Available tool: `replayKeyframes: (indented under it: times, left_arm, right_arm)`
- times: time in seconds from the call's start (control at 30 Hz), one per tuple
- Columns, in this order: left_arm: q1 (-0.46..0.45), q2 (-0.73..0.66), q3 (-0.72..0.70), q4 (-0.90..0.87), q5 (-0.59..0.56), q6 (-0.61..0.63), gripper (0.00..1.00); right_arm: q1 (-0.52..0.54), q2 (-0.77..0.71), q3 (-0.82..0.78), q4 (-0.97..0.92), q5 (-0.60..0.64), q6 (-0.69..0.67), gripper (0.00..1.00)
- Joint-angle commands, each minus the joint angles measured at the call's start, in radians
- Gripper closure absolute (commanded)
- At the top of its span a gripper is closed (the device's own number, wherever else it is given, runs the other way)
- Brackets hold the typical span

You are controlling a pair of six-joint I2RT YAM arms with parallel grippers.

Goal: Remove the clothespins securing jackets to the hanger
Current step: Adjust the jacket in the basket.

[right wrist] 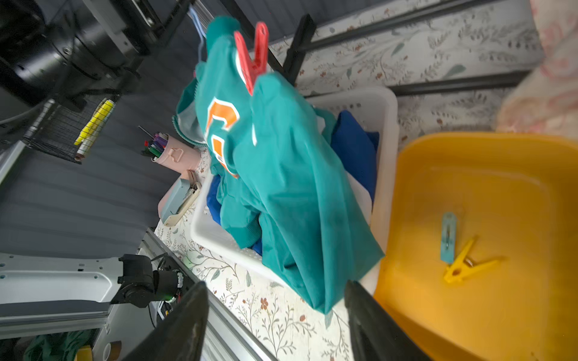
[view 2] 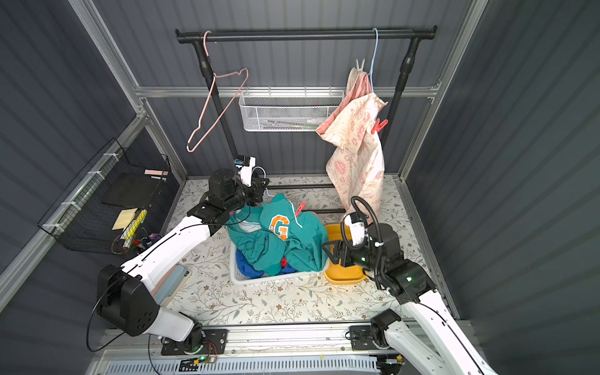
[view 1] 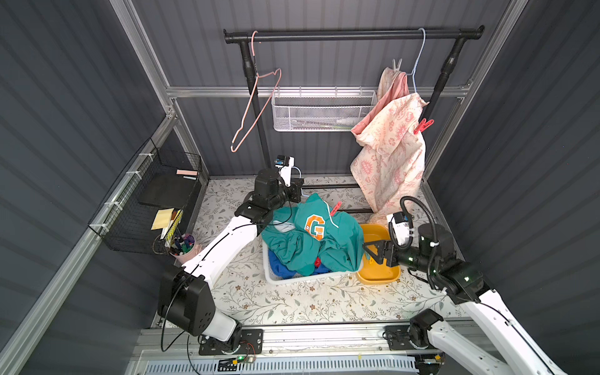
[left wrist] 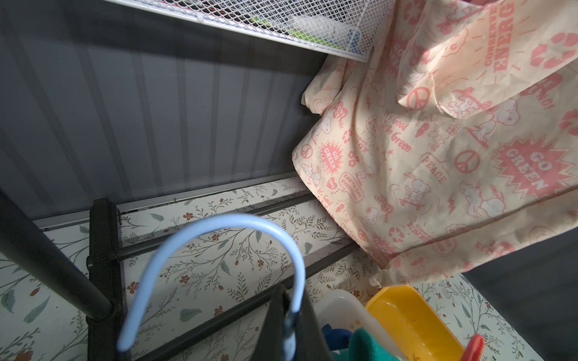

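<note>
Dark grey ribbed walls close in a floral-print tabletop [view 1: 292,302]. On it, a red clothespin [right wrist: 253,56] is clipped to the shoulder of the teal jacket [view 1: 324,246], just beside the left gripper [view 1: 298,190] and well ahead of the right gripper [right wrist: 274,283]. The left gripper's jaws are closed tight on the neck of a light-blue hanger [left wrist: 219,237] that carries the jacket. From there the cloth spills down between the two grippers into a white basket [view 1: 269,276], over a blue jacket [right wrist: 353,150]. The right gripper hovers with its jaws spread wide and nothing between them, beside the basket and above the edge of a yellow tub [right wrist: 469,172]. Below it in the tub, a teal clothespin [right wrist: 448,237] and a yellow clothespin [right wrist: 469,265] lie just beside each other. Beyond the right gripper and higher up, the cream jacket [view 1: 389,156] hangs from a second blue hanger [view 1: 417,58] on the black rail [view 1: 354,34]. It carries a second red clothespin [view 1: 423,126] at its side and a whitish clothespin [view 1: 396,64] at its top. Above the left gripper, a bare pink hanger [view 1: 256,110] dangles from the same rail.
</note>
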Motion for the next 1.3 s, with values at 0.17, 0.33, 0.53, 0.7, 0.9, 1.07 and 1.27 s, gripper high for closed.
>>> replayKeyframes:
  times: [0.17,0.33,0.53,0.7,0.9,1.07,1.27]
  left_arm:
    - [0.009,0.000,0.039,0.034,0.002,0.026,1.00]
    - [0.009,-0.009,0.045,0.018,0.001,0.042,1.00]
    - [0.009,-0.014,0.055,0.020,0.007,0.039,1.00]
    - [0.009,0.004,0.068,0.024,0.010,0.039,1.00]
    - [0.009,0.034,0.028,0.042,0.017,0.052,1.00]
    - [0.009,0.047,0.019,0.049,0.024,0.051,1.00]
    - [0.009,0.059,0.021,0.047,0.032,0.063,1.00]
  right_arm:
    - [0.099,0.201,-0.088,0.192,0.011,0.132,0.39]
    - [0.164,0.351,-0.008,0.266,0.021,0.143,0.56]
    - [0.180,0.534,0.028,0.423,0.006,0.148,0.70]
    - [0.196,0.667,0.013,0.549,-0.006,0.184,0.72]
    - [0.201,0.707,-0.107,0.664,0.128,0.253,0.64]
    - [0.207,0.544,-0.122,0.596,0.189,0.222,0.40]
    - [0.158,0.327,-0.010,0.324,0.186,0.095,0.16]
